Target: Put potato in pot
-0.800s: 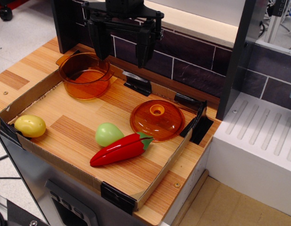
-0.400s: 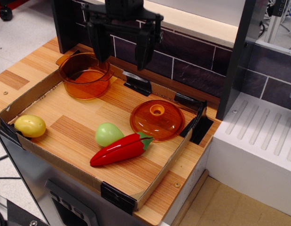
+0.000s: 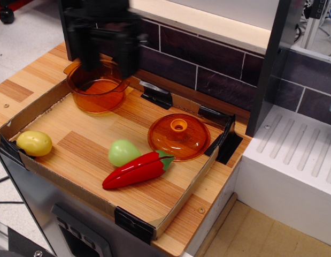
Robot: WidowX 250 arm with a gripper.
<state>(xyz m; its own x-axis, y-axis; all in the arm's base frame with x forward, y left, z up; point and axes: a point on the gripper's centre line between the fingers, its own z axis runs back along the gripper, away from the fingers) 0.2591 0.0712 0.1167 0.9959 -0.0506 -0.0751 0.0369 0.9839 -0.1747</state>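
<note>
Small yellow oval plastic potato lies at tray's left corner, long axis roughly left-right. Translucent amber round plastic pot sits upright behind; blurred black end effector above it, fingers spread, holding nothing.

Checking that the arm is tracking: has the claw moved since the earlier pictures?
Yes. The claw has shifted left along the tiled back wall: earlier it hung to the right of the pot, now it hangs blurred over the pot, fingers apart.
</note>
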